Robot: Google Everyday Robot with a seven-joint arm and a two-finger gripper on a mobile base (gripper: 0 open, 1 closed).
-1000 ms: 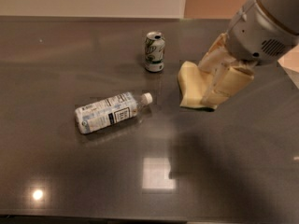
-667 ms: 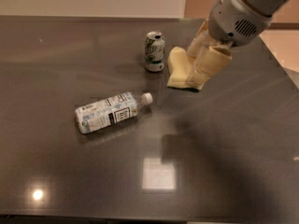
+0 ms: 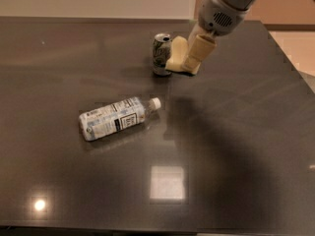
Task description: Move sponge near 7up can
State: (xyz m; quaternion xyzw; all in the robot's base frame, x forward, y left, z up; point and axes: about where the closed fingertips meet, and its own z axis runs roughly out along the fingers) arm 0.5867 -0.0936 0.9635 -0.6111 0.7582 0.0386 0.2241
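The 7up can [image 3: 161,54] stands upright on the dark table [image 3: 236,146], at the back middle. The pale yellow sponge [image 3: 177,54] is right beside the can's right side, almost touching it, held in the air above the table. My gripper [image 3: 189,59] reaches down from the upper right and is shut on the sponge; a tan finger [image 3: 198,52] covers the sponge's right part.
A clear plastic bottle [image 3: 117,118] with a white cap lies on its side left of centre, cap pointing right. The table's right edge runs along the far right, with pale floor beyond it.
My gripper has carried the sponge left and toward the back, from well right of the can to right beside it. The can and bottle have not moved.
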